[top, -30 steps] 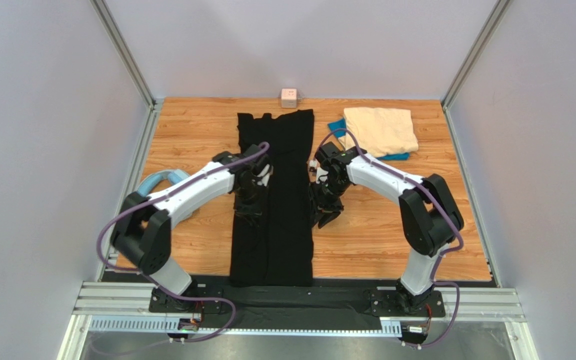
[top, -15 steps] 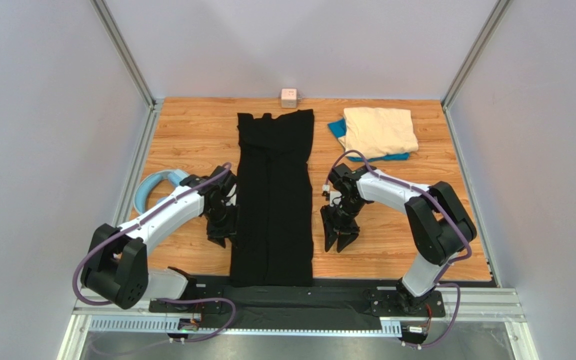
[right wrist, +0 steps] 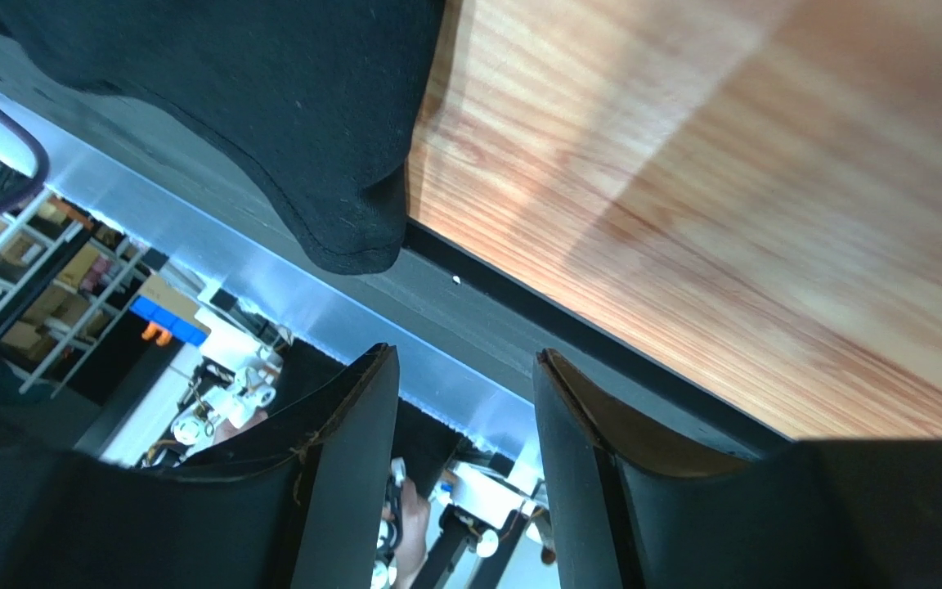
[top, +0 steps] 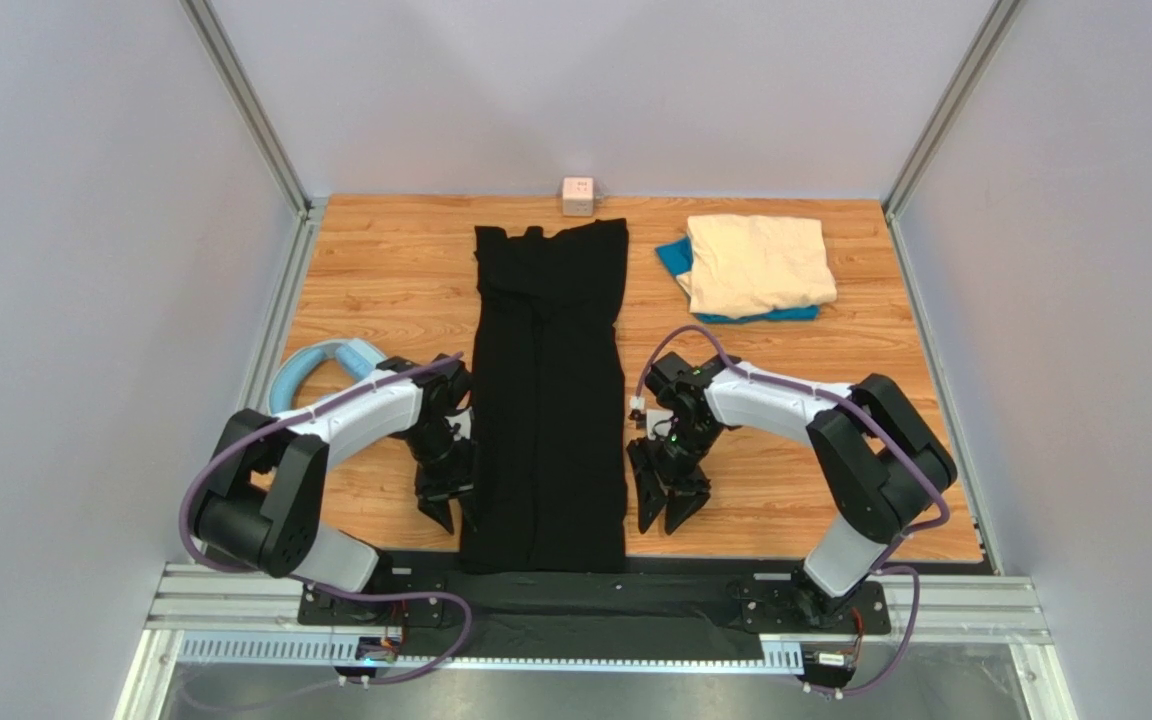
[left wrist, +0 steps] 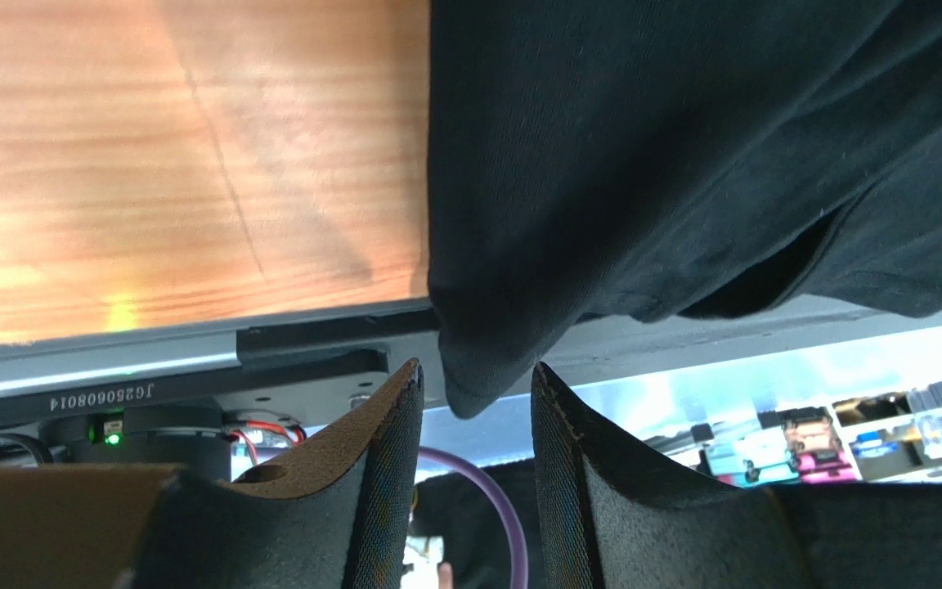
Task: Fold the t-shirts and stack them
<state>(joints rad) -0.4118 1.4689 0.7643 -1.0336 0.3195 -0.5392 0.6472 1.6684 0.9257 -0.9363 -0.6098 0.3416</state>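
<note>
Looks like a reach for the near hem of the black shirt [top: 545, 398], already narrowed to a long strip down the middle of the tabletop [top: 372, 255], running from close to the far edge to the near edge, both near corners drooping just past that edge. Calls for a matched pair of grasps: lower each side onto its own corner, pinch through every layer rather than the top one alone, close both at once, lift only just clear of the wood, then carry the hem toward the far edge, halving the strip without skew. Pays to slip one finger under the overhanging corner, using the droop as a way in and sparing the wood a scrape. Keep both sides level and at equal pace; otherwise risks twisting the strip or spilling the inner folds.

Left fingers [left wrist: 372, 460] parted and empty, aimed at the near-left corner just ahead of the gap, no contact yet. Right fingers [right wrist: 347, 442] likewise parted, holding nothing, with the near-right corner just ahead and a little off to one side. Both arms folded back tight, elbows raised close to the bases, wrists low and turned toward the near edge, flanking the strip just beside its long edges.

Cream shirt [top: 760, 263] folded near the far-right corner, resting on the blue shirt [top: 671, 255], well apart from the work.
</note>
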